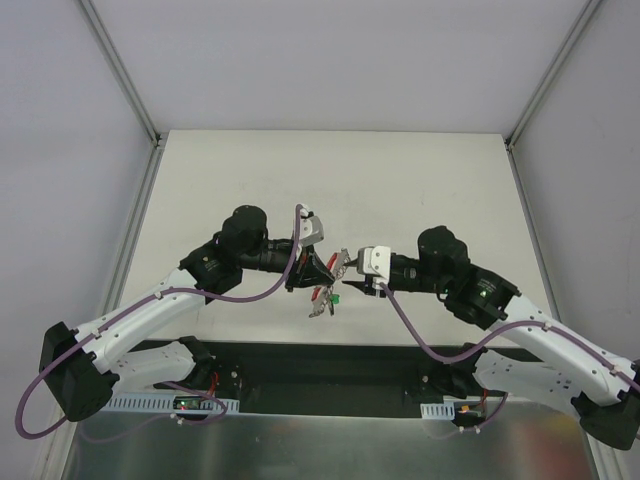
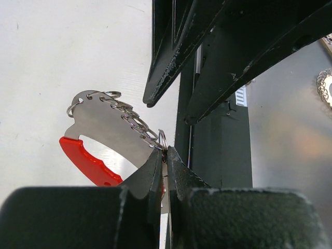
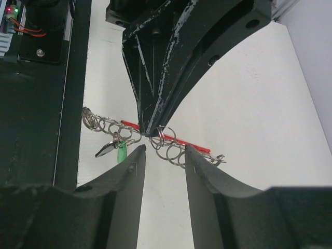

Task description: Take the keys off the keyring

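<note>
The keyring [image 2: 104, 124] is a flat silver crescent plate with a red curved grip [image 2: 85, 161] along one edge and a row of small wire rings [image 2: 132, 118] linked along the opposite edge. It is held off the counter [image 1: 400, 180], midway between the left and right edges and nearer the near edge. The left gripper [image 2: 165, 158] is clenched on the keyring near the middle of that row, while the right gripper [image 3: 163, 155] stands released, fingers apart, with the rings just ahead of its gap; small keys [image 3: 107, 149], one beside a green tag [image 3: 122, 152], hang from the rings.
</note>
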Action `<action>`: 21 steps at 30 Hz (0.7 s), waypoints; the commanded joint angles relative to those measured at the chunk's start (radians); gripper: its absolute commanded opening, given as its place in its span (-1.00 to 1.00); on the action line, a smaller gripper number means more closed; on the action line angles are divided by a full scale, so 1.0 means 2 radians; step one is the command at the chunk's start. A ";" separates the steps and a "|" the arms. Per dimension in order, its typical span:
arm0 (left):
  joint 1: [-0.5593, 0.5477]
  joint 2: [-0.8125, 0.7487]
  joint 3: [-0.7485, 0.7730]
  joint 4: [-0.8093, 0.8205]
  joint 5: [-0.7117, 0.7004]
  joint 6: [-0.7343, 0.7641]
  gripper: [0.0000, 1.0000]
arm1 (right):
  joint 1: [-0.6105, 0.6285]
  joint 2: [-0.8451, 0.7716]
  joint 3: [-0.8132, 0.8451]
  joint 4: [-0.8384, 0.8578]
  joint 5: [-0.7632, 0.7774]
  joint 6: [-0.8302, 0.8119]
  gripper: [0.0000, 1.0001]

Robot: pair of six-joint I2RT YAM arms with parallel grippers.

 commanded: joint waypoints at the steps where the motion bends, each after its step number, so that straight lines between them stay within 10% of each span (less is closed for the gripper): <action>1: -0.007 0.000 0.022 0.010 -0.003 0.018 -1.00 | 0.003 0.011 0.026 -0.023 -0.031 -0.036 -0.24; 21: -0.015 0.005 0.022 0.010 -0.017 0.017 -1.00 | 0.016 0.047 0.029 -0.017 -0.029 -0.024 -0.48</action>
